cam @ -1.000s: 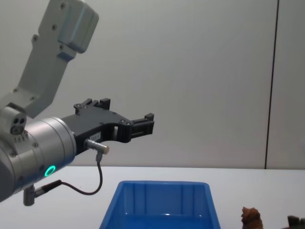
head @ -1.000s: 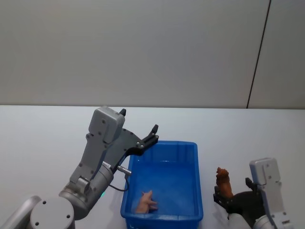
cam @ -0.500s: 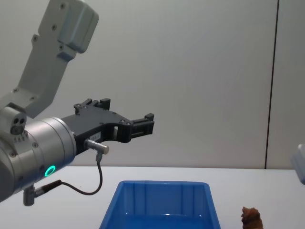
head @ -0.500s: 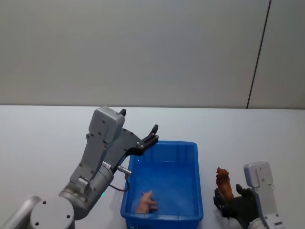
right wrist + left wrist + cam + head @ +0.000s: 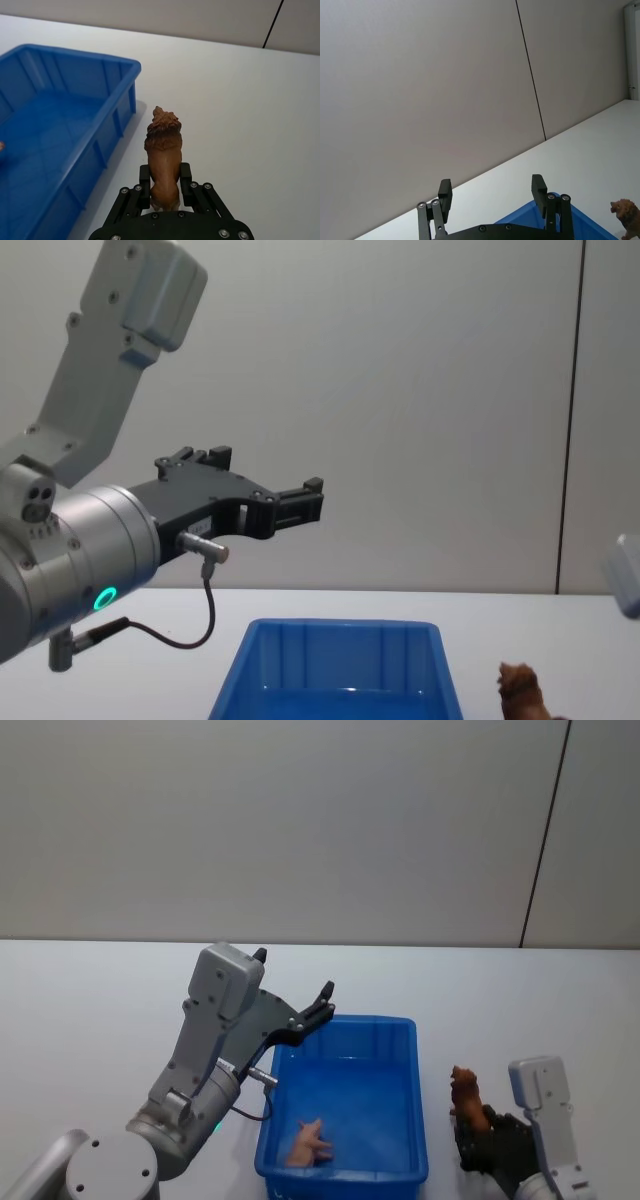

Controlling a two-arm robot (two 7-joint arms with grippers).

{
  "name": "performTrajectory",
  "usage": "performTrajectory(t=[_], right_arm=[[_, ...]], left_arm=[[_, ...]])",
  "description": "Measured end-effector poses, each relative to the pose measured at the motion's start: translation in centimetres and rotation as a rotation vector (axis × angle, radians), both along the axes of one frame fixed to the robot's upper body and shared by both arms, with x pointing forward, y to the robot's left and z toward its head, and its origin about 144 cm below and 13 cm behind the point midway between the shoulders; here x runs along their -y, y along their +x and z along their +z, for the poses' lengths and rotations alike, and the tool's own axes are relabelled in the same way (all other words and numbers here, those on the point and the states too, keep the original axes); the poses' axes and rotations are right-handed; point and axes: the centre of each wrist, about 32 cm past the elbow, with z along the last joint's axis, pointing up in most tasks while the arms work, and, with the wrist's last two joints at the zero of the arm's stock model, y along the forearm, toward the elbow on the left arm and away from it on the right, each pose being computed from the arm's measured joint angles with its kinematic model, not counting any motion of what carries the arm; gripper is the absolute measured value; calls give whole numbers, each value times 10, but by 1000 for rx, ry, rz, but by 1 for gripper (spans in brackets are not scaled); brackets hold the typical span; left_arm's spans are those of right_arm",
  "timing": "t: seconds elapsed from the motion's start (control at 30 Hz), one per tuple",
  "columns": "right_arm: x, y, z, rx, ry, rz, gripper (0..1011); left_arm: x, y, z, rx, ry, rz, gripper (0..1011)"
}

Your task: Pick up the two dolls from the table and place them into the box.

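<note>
Right wrist view, lion figurine (image 5: 162, 150), reddish-brown with shaggy mane, hindquarters pinched between right gripper (image 5: 164, 174) fingers, just beside blue box (image 5: 75, 52) right wall, white table (image 5: 225, 100), pale peach doll (image 5: 308, 1143) inside box near its front wall, left gripper (image 5: 491, 186) spread wide above box's far left corner.

Cased in smooth silver-grey housings (image 5: 130, 300), boxy or round. Tipped with matte black left tool (image 5: 491, 186) and right tool (image 5: 165, 172), studded with bright screws (image 5: 193, 185). Lit by a green ring (image 5: 103, 597); trailed by a thin black cable (image 5: 211, 615).
</note>
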Motion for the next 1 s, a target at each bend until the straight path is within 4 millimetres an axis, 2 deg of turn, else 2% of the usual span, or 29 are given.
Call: performTrajectory(t=[0.43,0.77,1.0], right_arm=[[-6,1,26,124,18,38,333],[-19,11,49,203,58,134,333],[-29,20,53,189,75,191,333]], left_arm=[[0,0,0,0,0,0,1001],[0,0,0,0,0,0,1001],[0,0,0,0,0,0,1001]])
